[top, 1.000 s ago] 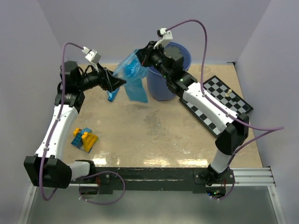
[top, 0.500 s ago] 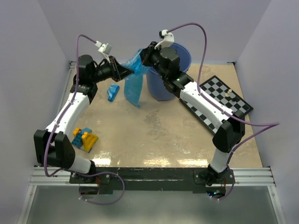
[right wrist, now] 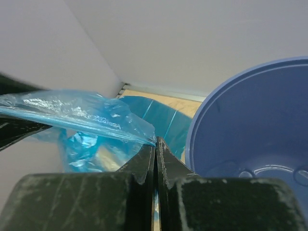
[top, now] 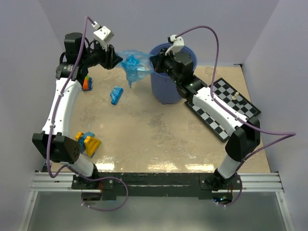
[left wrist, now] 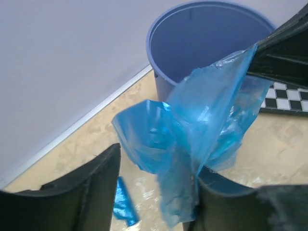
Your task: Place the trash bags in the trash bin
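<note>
The trash bag (top: 135,65) is hanging in the air just left of the trash bin (top: 166,90), stretched between the two arms, and none of it is lying inside the bin yet. The right gripper (right wrist: 155,143) is pinching one thin edge of the film with its jaws fully closed, just beside the bin's left rim. The left gripper (top: 117,58) is standing partly apart around a bunched fold of the bag. Whether it is clamping the film or only bracketing it cannot be told.

The step in hand is probably carrying the bag over the rim. The right arm is likely best placed to lead, lifting its pinched corner above the rolled rim and over the open mouth before letting go. That way the loose tail, dangling outside the wall, is drawn up and in rather than catching on the side. The left arm should be feeding film, not pulling against it, since plastic this thin can slip or tear.

The bin is standing close to the back wall (top: 144,24), so room behind it is tight. The chessboard (top: 246,104) is lying to its right under the right arm, and a small blue plastic bundle (top: 116,95) is sitting on the table near the bag's tail. The best room is looking to be above the bin's mouth.
</note>
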Tool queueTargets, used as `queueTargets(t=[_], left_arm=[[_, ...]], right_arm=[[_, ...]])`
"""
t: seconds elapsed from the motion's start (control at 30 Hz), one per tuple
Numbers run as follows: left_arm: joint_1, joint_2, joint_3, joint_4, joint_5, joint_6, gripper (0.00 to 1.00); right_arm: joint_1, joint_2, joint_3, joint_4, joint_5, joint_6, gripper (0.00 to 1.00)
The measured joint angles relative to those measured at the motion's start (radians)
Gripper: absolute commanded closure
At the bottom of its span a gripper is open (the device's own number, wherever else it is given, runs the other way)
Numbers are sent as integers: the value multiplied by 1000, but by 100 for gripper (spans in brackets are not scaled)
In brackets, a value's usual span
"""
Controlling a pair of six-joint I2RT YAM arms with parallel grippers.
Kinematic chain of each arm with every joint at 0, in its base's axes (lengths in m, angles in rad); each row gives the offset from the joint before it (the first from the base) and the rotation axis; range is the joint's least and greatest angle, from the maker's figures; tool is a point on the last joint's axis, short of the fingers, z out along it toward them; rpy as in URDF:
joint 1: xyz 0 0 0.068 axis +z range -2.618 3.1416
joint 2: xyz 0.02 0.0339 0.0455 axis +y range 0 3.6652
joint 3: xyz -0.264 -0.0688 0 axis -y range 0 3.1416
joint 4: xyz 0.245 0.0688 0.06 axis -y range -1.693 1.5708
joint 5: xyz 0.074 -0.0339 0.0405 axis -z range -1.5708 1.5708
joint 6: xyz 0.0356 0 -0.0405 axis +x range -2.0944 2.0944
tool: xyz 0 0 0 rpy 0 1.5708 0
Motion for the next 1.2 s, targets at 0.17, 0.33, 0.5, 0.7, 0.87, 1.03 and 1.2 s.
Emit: queueTargets(t=[0.17, 0.33, 0.5, 0.7, 0.87, 1.03, 1.2], left_arm=[[24, -87, -110, 22, 19, -6, 18], [68, -286, -367, 49, 89, -131, 12], [122, -517, -663, 153, 167, -275, 0], [124, -663, -993, 377, 273, -462, 0], [116, -652, -1015, 513, 285, -554, 1], [8, -568, -1006, 667, 283, -647, 5], [-86, -478, -1001, 794, 283, -706, 4]], right_arm=[[-21, -8, -42, 8, -143, 29, 100], [-21, -8, -45, 36, -198, 128, 100], [-31, 11, -20, 43, -151, 224, 100], [-55, 93, 62, 43, -59, 254, 100], [-50, 108, 64, 22, -16, 254, 100], [-34, 108, 64, 16, 55, 254, 100], [-29, 117, 99, 4, 120, 250, 100]])
